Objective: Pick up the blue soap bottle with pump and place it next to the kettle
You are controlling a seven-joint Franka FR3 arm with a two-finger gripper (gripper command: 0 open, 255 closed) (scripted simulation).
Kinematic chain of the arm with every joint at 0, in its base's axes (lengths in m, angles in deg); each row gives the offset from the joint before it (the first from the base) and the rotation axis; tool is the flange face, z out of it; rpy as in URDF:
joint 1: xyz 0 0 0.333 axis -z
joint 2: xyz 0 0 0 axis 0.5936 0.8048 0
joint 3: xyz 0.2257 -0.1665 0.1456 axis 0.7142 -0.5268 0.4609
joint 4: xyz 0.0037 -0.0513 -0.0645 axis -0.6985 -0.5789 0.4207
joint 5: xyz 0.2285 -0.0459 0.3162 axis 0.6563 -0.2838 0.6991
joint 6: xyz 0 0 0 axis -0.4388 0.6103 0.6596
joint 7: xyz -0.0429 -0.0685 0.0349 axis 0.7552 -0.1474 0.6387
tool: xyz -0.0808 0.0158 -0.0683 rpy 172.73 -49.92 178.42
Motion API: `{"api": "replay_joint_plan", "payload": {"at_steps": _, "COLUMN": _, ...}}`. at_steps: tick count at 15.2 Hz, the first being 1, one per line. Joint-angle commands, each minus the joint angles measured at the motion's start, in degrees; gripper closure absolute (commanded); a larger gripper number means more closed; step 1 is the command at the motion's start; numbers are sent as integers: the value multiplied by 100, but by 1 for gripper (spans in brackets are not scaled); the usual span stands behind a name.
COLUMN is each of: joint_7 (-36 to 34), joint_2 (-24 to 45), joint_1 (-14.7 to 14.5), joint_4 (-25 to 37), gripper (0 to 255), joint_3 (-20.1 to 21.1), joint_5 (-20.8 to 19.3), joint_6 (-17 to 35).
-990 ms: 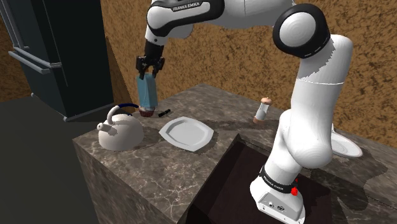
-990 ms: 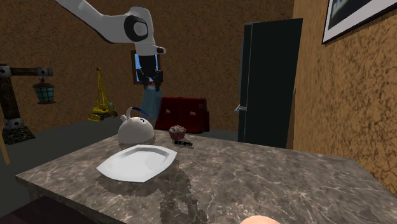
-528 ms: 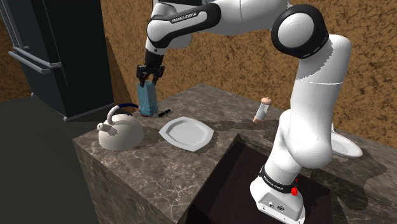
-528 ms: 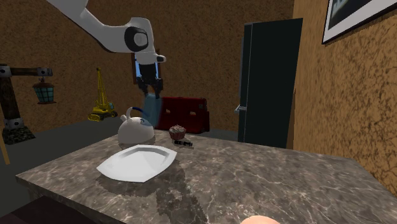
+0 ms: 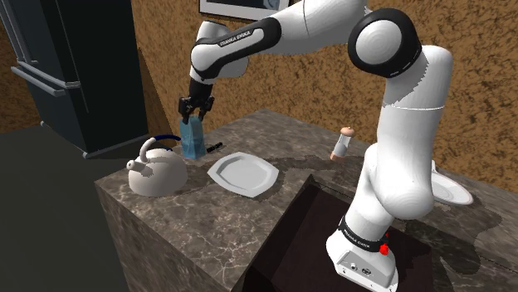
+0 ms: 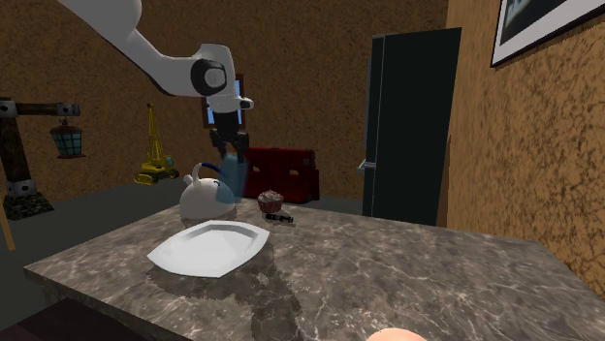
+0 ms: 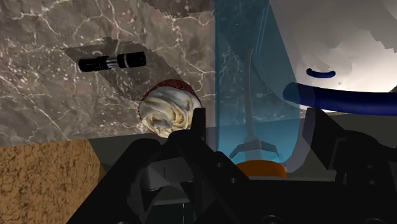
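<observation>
My gripper is shut on the upper body of the translucent blue soap bottle, which hangs upright from it. The bottle's base is close to the marble counter, just behind the white kettle with the blue handle. In the second exterior view the gripper holds the bottle right beside the kettle. From the wrist, the black fingers clasp the blue body of the bottle; the kettle is alongside it.
A cupcake and a small black cylinder lie close to the bottle. A white plate sits mid-counter, a shaker farther along and another plate behind the arm. A dark fridge stands beyond the counter's end.
The gripper has come down with the blue bottle in it, from above the counter to just beside the kettle. Nothing else moved.
</observation>
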Motion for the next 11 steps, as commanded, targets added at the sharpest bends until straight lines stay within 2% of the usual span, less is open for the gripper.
{"api": "replay_joint_plan", "payload": {"at_steps": 1, "joint_7": 31, "joint_2": 52, "joint_1": 6, "joint_4": -91, "gripper": 255, "joint_3": 8, "joint_5": 33, "joint_6": 145}}
{"api": "replay_joint_plan", "payload": {"at_steps": 7, "joint_7": 122, "joint_2": 238, "joint_1": 27, "joint_4": -303, "gripper": 255, "joint_3": 43, "joint_5": 141, "joint_6": 534}}
{"api": "replay_joint_plan", "payload": {"at_steps": 11, "joint_7": 122, "joint_2": 238, "joint_1": 27, "joint_4": -303, "gripper": 255, "joint_3": 43, "joint_5": 141, "joint_6": 534}}
